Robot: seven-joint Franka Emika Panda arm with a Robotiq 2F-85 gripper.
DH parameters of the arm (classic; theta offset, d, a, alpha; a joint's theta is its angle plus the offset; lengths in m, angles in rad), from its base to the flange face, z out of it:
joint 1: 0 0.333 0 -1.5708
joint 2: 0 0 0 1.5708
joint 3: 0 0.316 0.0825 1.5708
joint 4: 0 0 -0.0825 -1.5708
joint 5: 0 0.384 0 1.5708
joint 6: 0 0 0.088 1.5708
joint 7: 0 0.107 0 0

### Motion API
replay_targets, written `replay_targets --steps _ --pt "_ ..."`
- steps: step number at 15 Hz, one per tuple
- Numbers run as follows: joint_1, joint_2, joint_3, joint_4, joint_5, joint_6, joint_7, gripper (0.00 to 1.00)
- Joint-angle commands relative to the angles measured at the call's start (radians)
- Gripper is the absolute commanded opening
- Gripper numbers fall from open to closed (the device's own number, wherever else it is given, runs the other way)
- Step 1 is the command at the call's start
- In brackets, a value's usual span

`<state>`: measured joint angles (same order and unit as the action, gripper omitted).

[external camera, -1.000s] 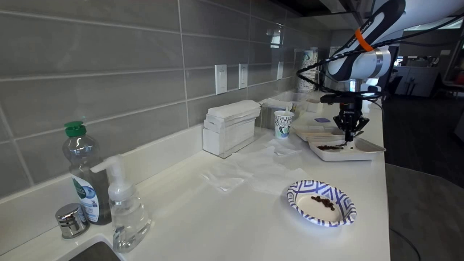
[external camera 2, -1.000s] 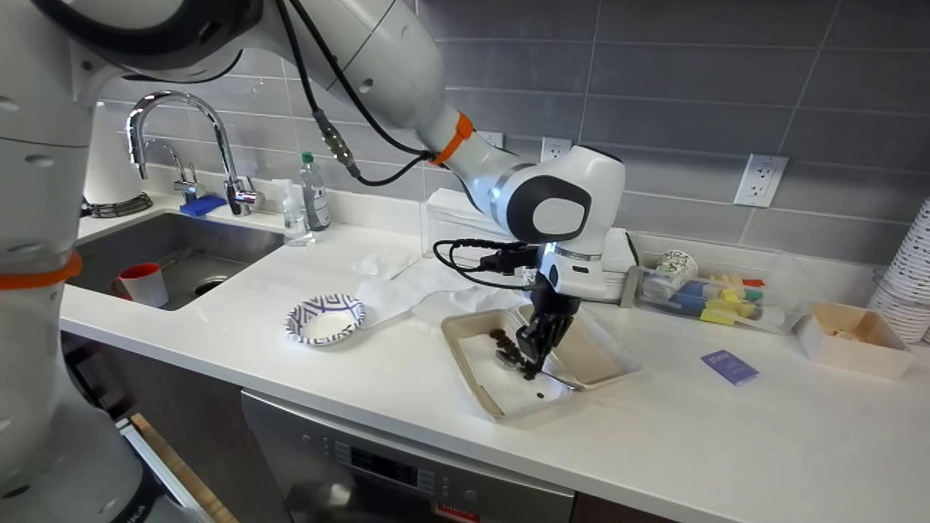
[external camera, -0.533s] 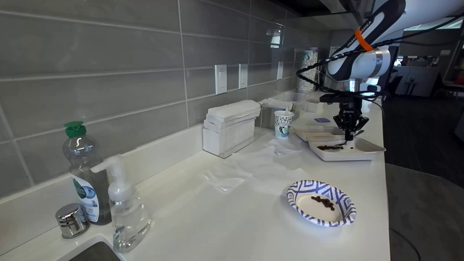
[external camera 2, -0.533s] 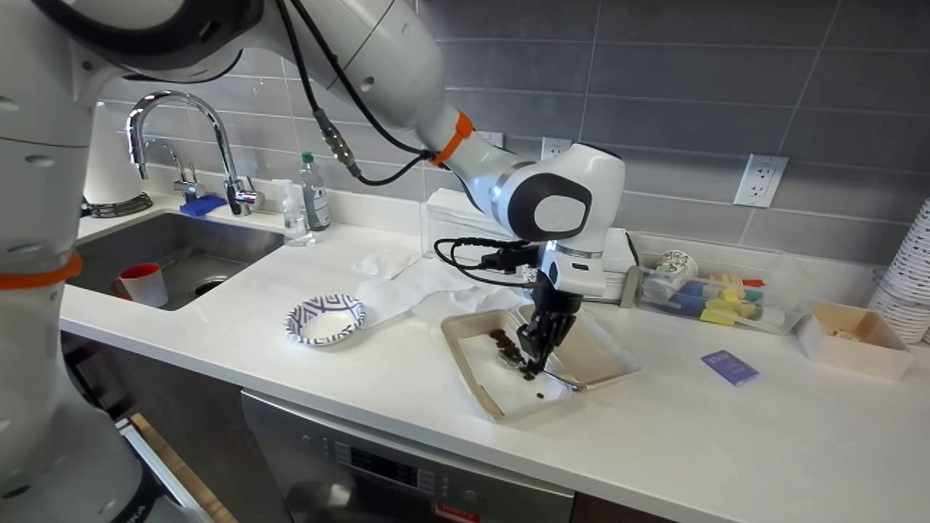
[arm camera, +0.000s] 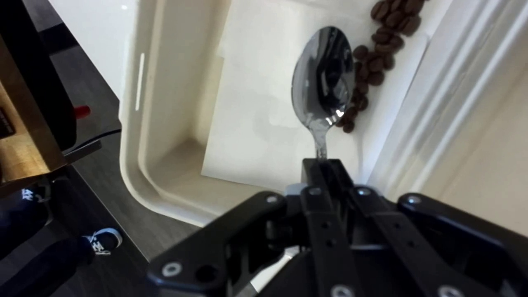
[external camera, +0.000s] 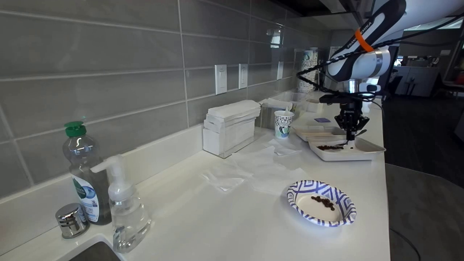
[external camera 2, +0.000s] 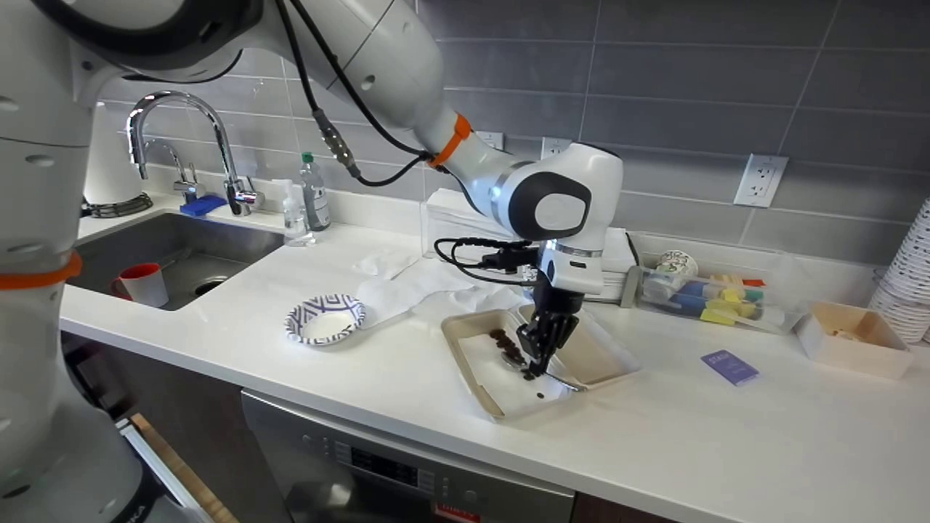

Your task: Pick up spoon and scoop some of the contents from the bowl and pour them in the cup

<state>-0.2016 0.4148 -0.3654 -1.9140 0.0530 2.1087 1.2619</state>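
Gripper (arm camera: 324,162) pinched spoon (arm camera: 321,78), head within dish (arm camera: 177,177) — jaws nearly together. Dish sat near counter (external camera: 232,224) edge, bare counter toward plate (external camera: 316,213).

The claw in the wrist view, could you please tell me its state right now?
Claw: closed, holding the spoon by its handle.

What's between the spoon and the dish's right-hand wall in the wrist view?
A trail of dark brown beans on white paper, seen in the wrist view.
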Motion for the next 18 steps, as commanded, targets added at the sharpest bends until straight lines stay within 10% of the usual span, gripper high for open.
replay_targets --steps 1,18 --pt "0.004 0.002 -0.007 0.011 -0.038 -0.032 0.090 0.02" --pt "0.023 0.035 0.000 0.046 -0.104 -0.066 0.381 0.02"
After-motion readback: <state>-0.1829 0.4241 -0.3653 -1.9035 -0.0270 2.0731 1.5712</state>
